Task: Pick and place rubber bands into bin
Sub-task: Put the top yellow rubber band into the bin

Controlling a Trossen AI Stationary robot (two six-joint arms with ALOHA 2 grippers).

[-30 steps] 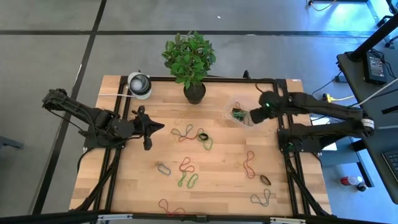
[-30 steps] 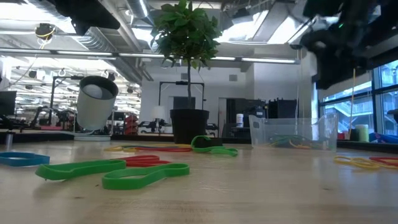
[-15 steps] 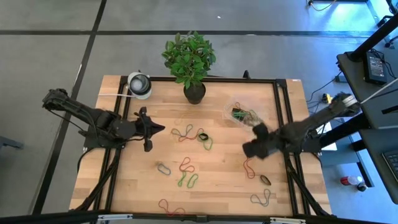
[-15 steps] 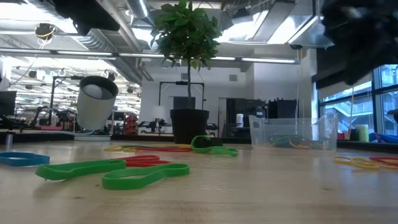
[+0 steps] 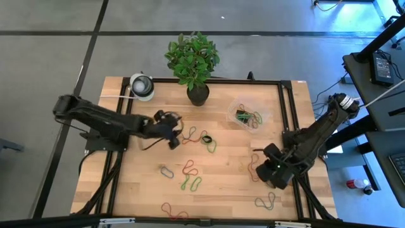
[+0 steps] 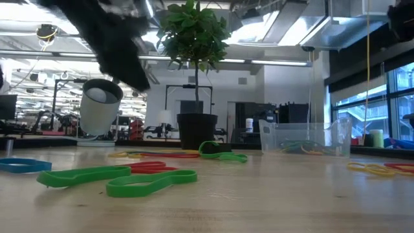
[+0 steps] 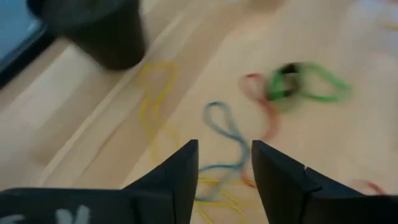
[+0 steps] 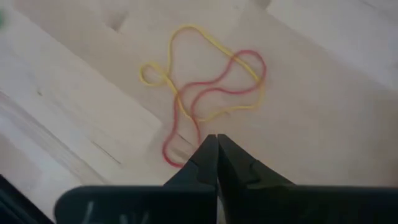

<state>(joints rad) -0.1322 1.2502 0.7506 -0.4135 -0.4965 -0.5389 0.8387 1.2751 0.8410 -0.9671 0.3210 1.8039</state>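
Note:
Rubber bands lie scattered on the wooden table: a red, green and black cluster [image 5: 197,137] at the middle, a red and green pair [image 5: 190,176] nearer the front, and a red and yellow pair [image 8: 211,93] at the right. The clear bin [image 5: 247,115] stands at the far right with a few bands inside. My left gripper [image 7: 225,163] is open above the cluster's left end, over a blue band [image 7: 224,127] and yellow bands [image 7: 155,99]. My right gripper [image 8: 217,146] is shut and points down just above the red and yellow pair [image 5: 254,166].
A black plant pot [image 5: 198,94] with a leafy plant stands at the far middle, and a round white-and-grey object [image 5: 142,85] at the far left. Black frame rails [image 5: 286,126] run along the table's sides. More bands lie near the front edge [image 5: 174,211] and at the front right [image 5: 266,202].
My right gripper has swung from over the bin toward the table's near edge and has come down over the red and yellow bands. My left gripper has reached toward the table's right and downward, to the left end of the middle cluster. No band has moved.

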